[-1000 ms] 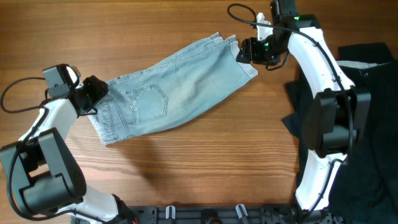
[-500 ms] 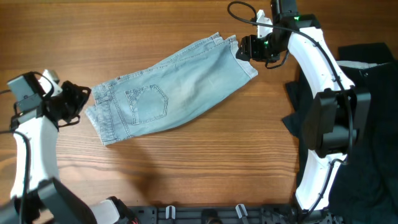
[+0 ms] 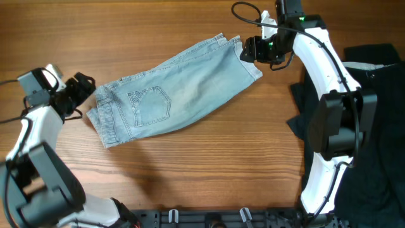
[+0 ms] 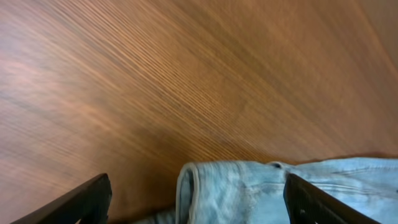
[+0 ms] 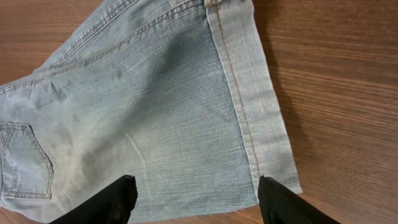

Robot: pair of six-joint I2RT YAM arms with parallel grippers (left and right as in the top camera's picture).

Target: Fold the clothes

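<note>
The light blue denim shorts lie flat and slantwise on the wooden table, back pocket up, waistband at the left, hemmed leg at the upper right. My left gripper is open just left of the waistband edge, and the left wrist view shows the waistband between its spread fingers. My right gripper is open above the leg hem, and its wrist view shows the hem and denim between its fingers. Neither gripper holds anything.
A black garment lies heaped at the table's right side, beside the right arm's base. Bare wood spreads in front of the shorts and behind them.
My left gripper swung away to the left from the waistband and rose a little. The right gripper and the shorts have not moved.
</note>
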